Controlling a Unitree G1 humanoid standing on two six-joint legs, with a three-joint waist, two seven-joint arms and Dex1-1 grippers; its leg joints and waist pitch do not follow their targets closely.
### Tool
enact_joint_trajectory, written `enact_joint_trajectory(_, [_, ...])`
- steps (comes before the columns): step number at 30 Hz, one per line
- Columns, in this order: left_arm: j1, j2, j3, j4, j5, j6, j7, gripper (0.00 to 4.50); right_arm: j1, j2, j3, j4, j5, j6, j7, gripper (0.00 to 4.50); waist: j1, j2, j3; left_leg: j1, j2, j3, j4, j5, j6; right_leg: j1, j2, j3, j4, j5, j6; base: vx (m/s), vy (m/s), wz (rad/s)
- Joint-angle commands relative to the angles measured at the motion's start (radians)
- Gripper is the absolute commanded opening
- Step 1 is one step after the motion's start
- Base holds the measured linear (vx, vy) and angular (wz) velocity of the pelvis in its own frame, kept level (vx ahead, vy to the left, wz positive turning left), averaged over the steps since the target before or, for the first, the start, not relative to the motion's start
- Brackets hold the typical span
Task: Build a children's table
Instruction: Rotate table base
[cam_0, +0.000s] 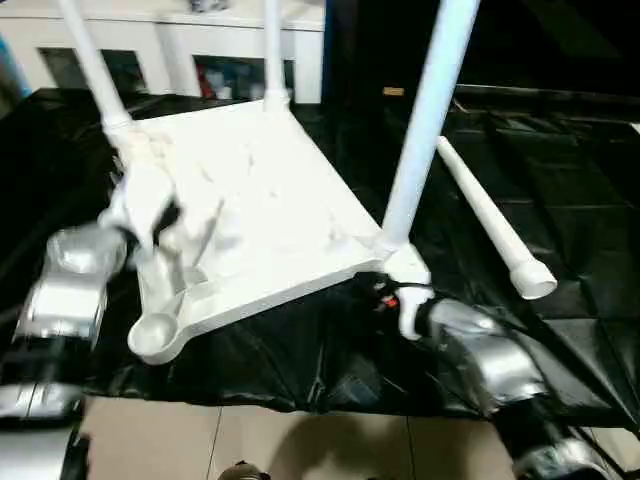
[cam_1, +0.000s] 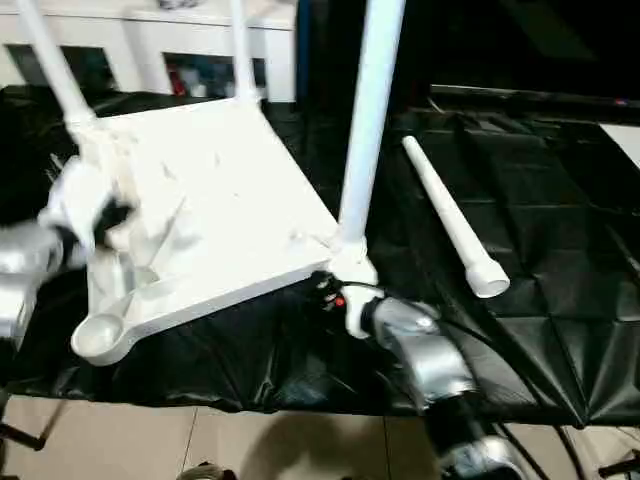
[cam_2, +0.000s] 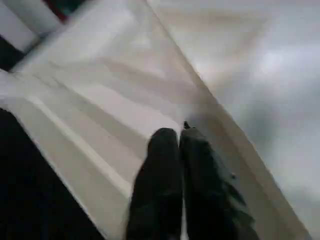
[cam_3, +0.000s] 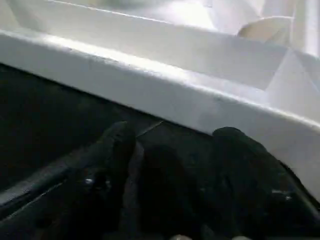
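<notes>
The white tabletop (cam_0: 270, 200) lies upside down on a black sheet, ribbed underside up. Three white legs stand in its corner sockets: one at the near right (cam_0: 425, 110), one at the far right (cam_0: 272, 50) and one at the far left (cam_0: 92, 60). The near-left socket (cam_0: 152, 335) holds nothing. Another leg (cam_0: 490, 220) lies loose on the sheet to the right. My left gripper (cam_2: 179, 134) is shut, over the underside near the left rim. My right gripper (cam_3: 172, 132) is open, low on the sheet just before the tabletop's near-right rim (cam_3: 165, 85).
The black sheet (cam_0: 560, 180) covers the work surface, and its front edge drops to a tiled floor (cam_0: 250, 440). A white cabinet with glass doors (cam_0: 180, 45) stands behind the tabletop.
</notes>
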Motion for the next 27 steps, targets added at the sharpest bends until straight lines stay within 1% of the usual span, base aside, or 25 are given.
enact_joint_trajectory(1, [0.007, 0.013, -0.045, 0.006, 0.017, 0.020, -0.037, 0.00, -0.034, 0.008, -0.012, 0.024, -0.019, 0.006, -0.047, 2.47, -0.001, 0.014, -0.066, 0.015, 0.051, -0.030, -0.069, -0.254, -0.013, 0.045, -0.073, 0.063, -0.067, -0.258, -0.163, 0.000, 0.000, 0.00])
enact_joint_trajectory(2, [0.011, 0.021, -0.064, 0.015, 0.034, 0.026, -0.047, 0.00, -0.047, 0.015, -0.016, 0.039, -0.022, 0.004, -0.060, 2.41, -0.002, 0.013, -0.065, 0.014, 0.051, -0.030, -0.071, -0.259, -0.015, 0.044, -0.072, 0.062, -0.068, -0.262, -0.161, 0.000, 0.000, 0.00])
enact_joint_trajectory(3, [0.009, 0.027, -0.070, 0.026, 0.047, 0.029, -0.042, 0.00, -0.056, 0.018, -0.017, 0.048, -0.024, -0.001, -0.067, 2.34, -0.004, 0.017, -0.066, 0.014, 0.049, -0.031, -0.070, -0.263, -0.020, 0.045, -0.072, 0.062, -0.068, -0.260, -0.158, 0.000, 0.000, 0.00])
enact_joint_trajectory(5, [0.007, 0.033, -0.078, 0.035, 0.056, 0.034, -0.048, 0.00, -0.065, 0.021, -0.017, 0.058, -0.027, -0.009, -0.072, 2.11, -0.005, 0.015, -0.066, 0.013, 0.049, -0.031, -0.070, -0.268, -0.022, 0.048, -0.073, 0.063, -0.068, -0.257, -0.155, 0.000, 0.000, 0.00])
enact_joint_trajectory(6, [0.005, 0.038, -0.083, 0.037, 0.059, 0.037, -0.056, 0.00, -0.070, 0.022, -0.017, 0.063, -0.028, -0.012, -0.075, 2.02, -0.006, 0.014, -0.067, 0.014, 0.049, -0.031, -0.070, -0.264, -0.023, 0.048, -0.072, 0.063, -0.066, -0.250, -0.155, 0.000, 0.000, 0.00])
enact_joint_trajectory(7, [0.005, 0.042, -0.089, 0.036, 0.062, 0.046, -0.064, 0.00, -0.078, 0.024, -0.021, 0.073, -0.028, -0.012, -0.084, 2.02, -0.008, 0.019, -0.068, 0.014, 0.049, -0.031, -0.069, -0.258, -0.023, 0.048, -0.072, 0.062, -0.064, -0.224, -0.165, 0.000, 0.000, 0.00])
enact_joint_trajectory(9, [0.005, 0.056, -0.106, 0.028, 0.065, 0.066, -0.079, 0.00, -0.094, 0.027, -0.029, 0.097, -0.030, -0.019, -0.100, 1.88, -0.013, 0.019, -0.069, 0.013, 0.049, -0.031, -0.068, -0.248, -0.023, 0.049, -0.071, 0.062, -0.060, -0.195, -0.181, 0.000, 0.000, 0.00])
enact_joint_trajectory(11, [0.006, 0.064, -0.107, 0.017, 0.061, 0.079, -0.081, 0.00, -0.104, 0.026, -0.032, 0.114, -0.030, -0.030, -0.101, 1.62, -0.015, 0.018, -0.069, 0.012, 0.047, -0.030, -0.067, -0.248, -0.020, 0.051, -0.071, 0.062, -0.059, -0.190, -0.188, 0.000, 0.000, 0.00])
enact_joint_trajectory(13, [0.004, 0.071, -0.115, 0.016, 0.064, 0.086, -0.087, 0.00, -0.111, 0.026, -0.032, 0.128, -0.032, -0.039, -0.104, 1.56, -0.019, 0.018, -0.069, 0.012, 0.047, -0.030, -0.066, -0.246, -0.018, 0.051, -0.071, 0.062, -0.058, -0.188, -0.193, 0.000, 0.000, 0.00])
enact_joint_trajectory(14, [0.001, 0.077, -0.118, 0.017, 0.066, 0.090, -0.092, 0.00, -0.121, 0.026, -0.034, 0.142, -0.033, -0.044, -0.106, 1.52, -0.021, 0.021, -0.069, 0.011, 0.046, -0.031, -0.066, -0.245, -0.018, 0.053, -0.070, 0.061, -0.057, -0.187, -0.196, 0.000, 0.000, 0.00])
enact_joint_trajectory(15, [0.000, 0.079, -0.118, 0.018, 0.066, 0.088, -0.090, 0.00, -0.124, 0.026, -0.034, 0.147, -0.033, -0.046, -0.107, 1.34, -0.022, 0.020, -0.069, 0.011, 0.046, -0.031, -0.066, -0.245, -0.017, 0.053, -0.069, 0.061, -0.058, -0.187, -0.197, 0.000, 0.000, 0.00])
enact_joint_trajectory(17, [-0.014, 0.075, -0.091, 0.019, 0.060, 0.073, -0.050, 0.00, -0.131, 0.025, -0.037, 0.158, -0.033, -0.052, -0.106, 1.14, -0.022, 0.020, -0.070, 0.012, 0.046, -0.029, -0.064, -0.243, -0.015, 0.053, -0.069, 0.062, -0.058, -0.178, -0.200, 0.000, 0.000, 0.00])
enact_joint_trajectory(20, [-0.045, 0.071, -0.033, 0.015, 0.041, 0.063, 0.019, 0.00, -0.140, 0.021, -0.038, 0.172, -0.032, -0.060, -0.104, 1.06, -0.022, 0.021, -0.070, 0.014, 0.047, -0.029, -0.063, -0.244, -0.015, 0.053, -0.067, 0.060, -0.057, -0.167, -0.205, 0.000, 0.000, 0.00])
enact_joint_trajectory(21, [-0.054, 0.077, -0.013, 0.012, 0.038, 0.060, 0.046, 0.00, -0.141, 0.021, -0.037, 0.175, -0.033, -0.064, -0.102, 0.84, -0.021, 0.021, -0.070, 0.015, 0.047, -0.029, -0.062, -0.246, -0.015, 0.053, -0.067, 0.060, -0.056, -0.168, -0.206, 0.000, 0.000, 0.00])
enact_joint_trajectory(22, [-0.058, 0.078, -0.003, 0.011, 0.036, 0.061, 0.059, 0.00, -0.141, 0.021, -0.037, 0.176, -0.033, -0.065, -0.102, 0.84, -0.020, 0.020, -0.070, 0.014, 0.046, -0.029, -0.063, -0.246, -0.014, 0.053, -0.066, 0.060, -0.057, -0.171, -0.204, 0.000, 0.000, 0.00])
enact_joint_trajectory(23, [-0.063, 0.090, 0.009, 0.003, 0.035, 0.070, 0.076, 0.00, -0.142, 0.022, -0.037, 0.181, -0.034, -0.070, -0.099, 0.72, -0.019, 0.019, -0.069, 0.015, 0.046, -0.029, -0.063, -0.250, -0.014, 0.053, -0.067, 0.060, -0.057, -0.179, -0.202, 0.000, 0.000, 0.00])
enact_joint_trajectory(25, [-0.063, 0.098, 0.010, -0.002, 0.037, 0.076, 0.083, 0.00, -0.144, 0.022, -0.038, 0.187, -0.035, -0.075, -0.098, 0.65, -0.018, 0.019, -0.070, 0.014, 0.046, -0.030, -0.063, -0.247, -0.014, 0.053, -0.067, 0.060, -0.056, -0.187, -0.196, 0.000, 0.000, 0.00])
enact_joint_trajectory(26, [-0.059, 0.104, 0.005, -0.005, 0.039, 0.086, 0.077, 0.00, -0.145, 0.023, -0.038, 0.191, -0.035, -0.078, -0.097, 0.41, -0.018, 0.019, -0.070, 0.014, 0.047, -0.030, -0.062, -0.246, -0.015, 0.052, -0.068, 0.060, -0.056, -0.186, -0.197, 0.000, 0.000, 0.00])
enact_joint_trajectory(27, [-0.052, 0.110, -0.005, -0.006, 0.040, 0.094, 0.062, 0.00, -0.147, 0.024, -0.038, 0.195, -0.034, -0.081, -0.097, 0.41, -0.018, 0.018, -0.070, 0.014, 0.046, -0.029, -0.062, -0.240, -0.013, 0.052, -0.067, 0.061, -0.055, -0.182, -0.198, 0.000, 0.000, 0.00])
